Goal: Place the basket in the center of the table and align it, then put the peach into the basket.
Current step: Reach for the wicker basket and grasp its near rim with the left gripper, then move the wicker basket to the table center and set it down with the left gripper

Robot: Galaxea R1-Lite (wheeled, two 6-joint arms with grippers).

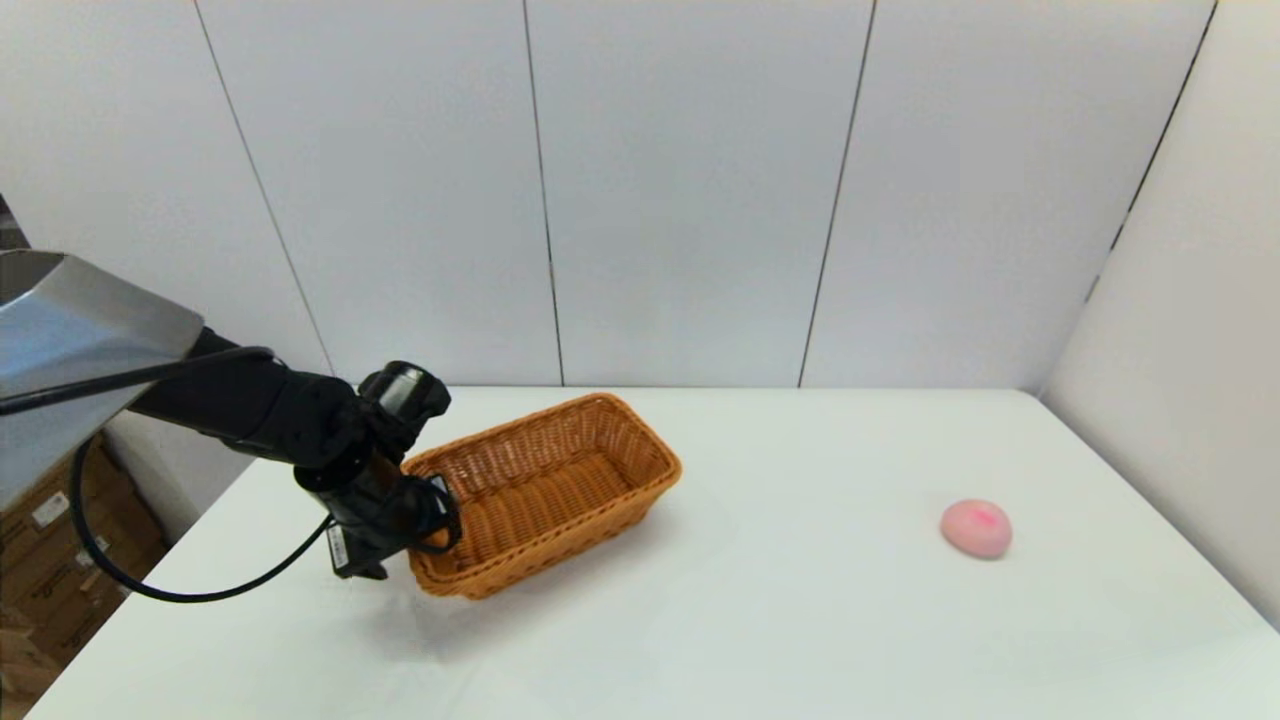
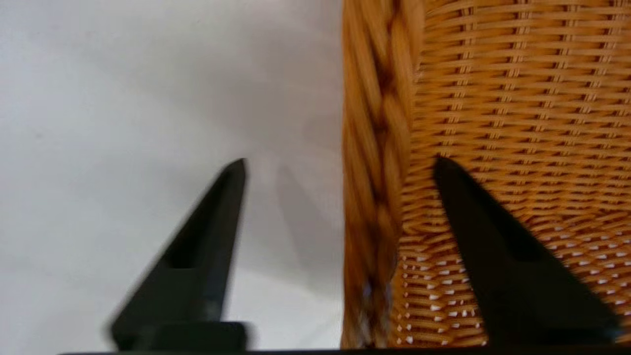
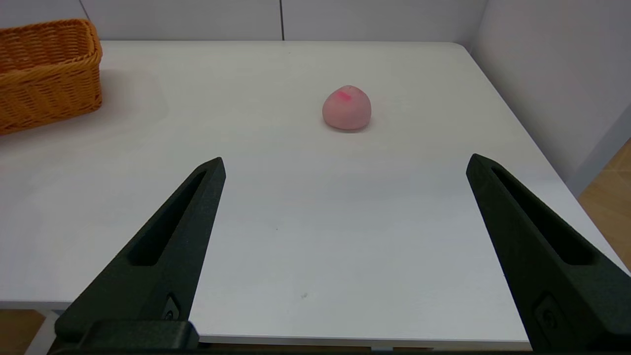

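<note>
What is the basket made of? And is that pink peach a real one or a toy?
The basket looks like woven wicker, orange-brown, with a braided rim; the left wrist view shows strands crossing over and under. The peach is smooth, matte pale pink with a red blotch. It looks more like a soft toy or foam than real fruit, but the pictures cannot settle that.

A silver shell, black left arm [image 1: 270,415], looping black cable [image 1: 150,580], tapered black fingers [image 3: 162,246].
</note>
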